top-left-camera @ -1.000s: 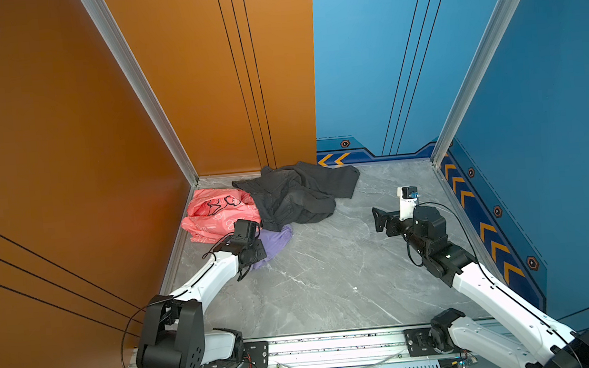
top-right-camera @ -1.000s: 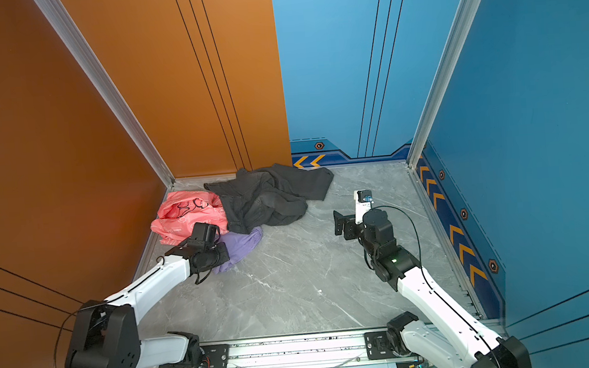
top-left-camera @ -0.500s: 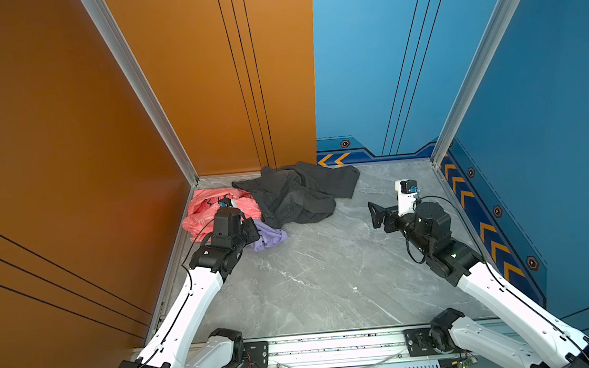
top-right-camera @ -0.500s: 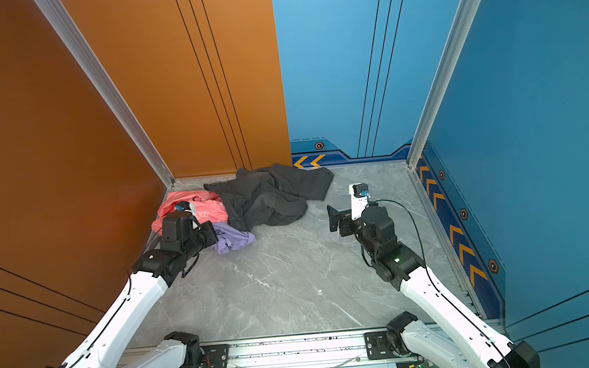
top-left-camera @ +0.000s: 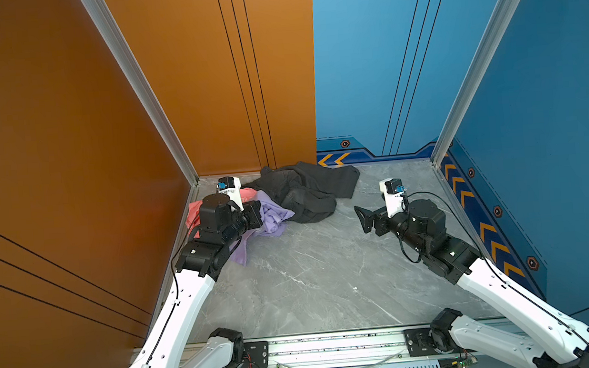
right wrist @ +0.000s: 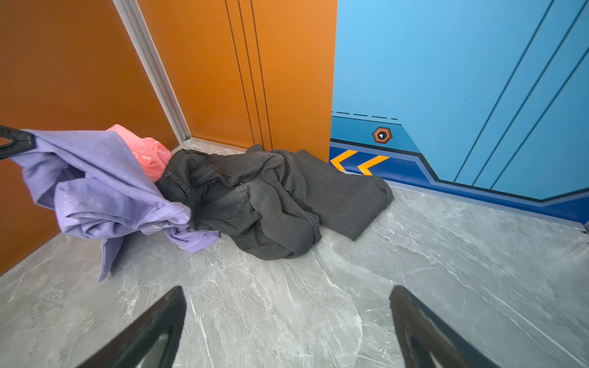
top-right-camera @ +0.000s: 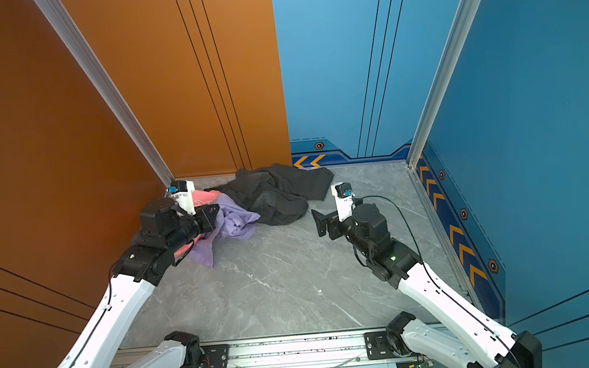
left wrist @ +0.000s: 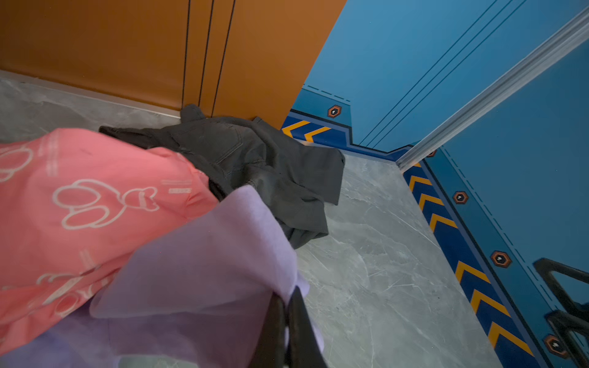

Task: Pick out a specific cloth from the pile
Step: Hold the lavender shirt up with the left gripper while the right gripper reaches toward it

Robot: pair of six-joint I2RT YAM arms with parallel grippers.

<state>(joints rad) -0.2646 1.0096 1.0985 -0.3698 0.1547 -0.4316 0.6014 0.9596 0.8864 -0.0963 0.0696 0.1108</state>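
Dangling crumpled lavender cloth, pinched in left pincer, right pincer gaping, empty

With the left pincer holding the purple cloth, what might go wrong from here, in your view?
The left pincer pinches just a fold of the purple cloth, so it may slip free. The pink cloth and dark grey garment lie against it and may drag along.
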